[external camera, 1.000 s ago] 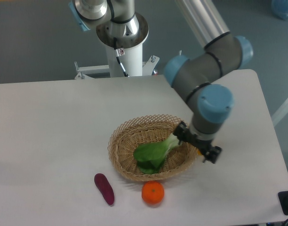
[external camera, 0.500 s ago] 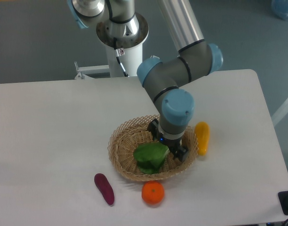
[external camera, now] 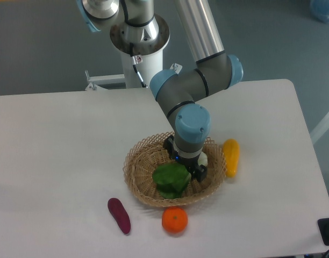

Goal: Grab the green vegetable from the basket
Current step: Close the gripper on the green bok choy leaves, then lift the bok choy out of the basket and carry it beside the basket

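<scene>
Now gripper (external camera: 187, 166) down inside basket (external camera: 136, 166), over pale stem end of green vegetable (external camera: 170, 180) — stem likely easiest hold. Fingers spread. Vegetable lies in basket.

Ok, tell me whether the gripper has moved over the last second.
Yes. The gripper has swung left, from the basket's right rim to over its middle, above the green vegetable. That uncovered the yellow vegetable beside the basket.

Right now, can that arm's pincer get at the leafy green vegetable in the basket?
Probably yes: the pincer hangs over the bok choy inside the wicker basket, nothing lying between them. It does not yet grip the stem.
</scene>
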Robot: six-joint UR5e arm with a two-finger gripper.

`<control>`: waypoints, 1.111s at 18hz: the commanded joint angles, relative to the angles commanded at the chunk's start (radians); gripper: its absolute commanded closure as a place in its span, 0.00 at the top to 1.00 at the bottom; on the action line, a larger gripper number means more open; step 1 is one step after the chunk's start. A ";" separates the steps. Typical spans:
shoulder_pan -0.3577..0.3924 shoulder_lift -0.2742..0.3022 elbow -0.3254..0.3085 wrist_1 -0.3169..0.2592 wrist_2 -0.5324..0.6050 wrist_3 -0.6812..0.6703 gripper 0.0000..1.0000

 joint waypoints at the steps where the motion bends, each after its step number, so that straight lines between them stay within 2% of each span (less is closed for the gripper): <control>1: 0.000 -0.002 -0.002 0.012 0.008 0.000 1.00; 2: 0.000 -0.006 -0.009 0.034 0.009 -0.003 1.00; 5: 0.000 -0.008 -0.055 0.118 0.009 -0.006 0.80; 6: 0.000 -0.009 -0.058 0.129 0.009 -0.008 0.72; 11: 0.002 -0.002 -0.052 0.129 -0.006 -0.009 0.37; 13: 0.008 0.009 -0.040 0.126 -0.027 -0.012 0.28; 15: 0.011 0.015 -0.032 0.121 -0.047 -0.014 0.24; 20: 0.032 0.024 0.011 0.091 -0.063 -0.017 0.24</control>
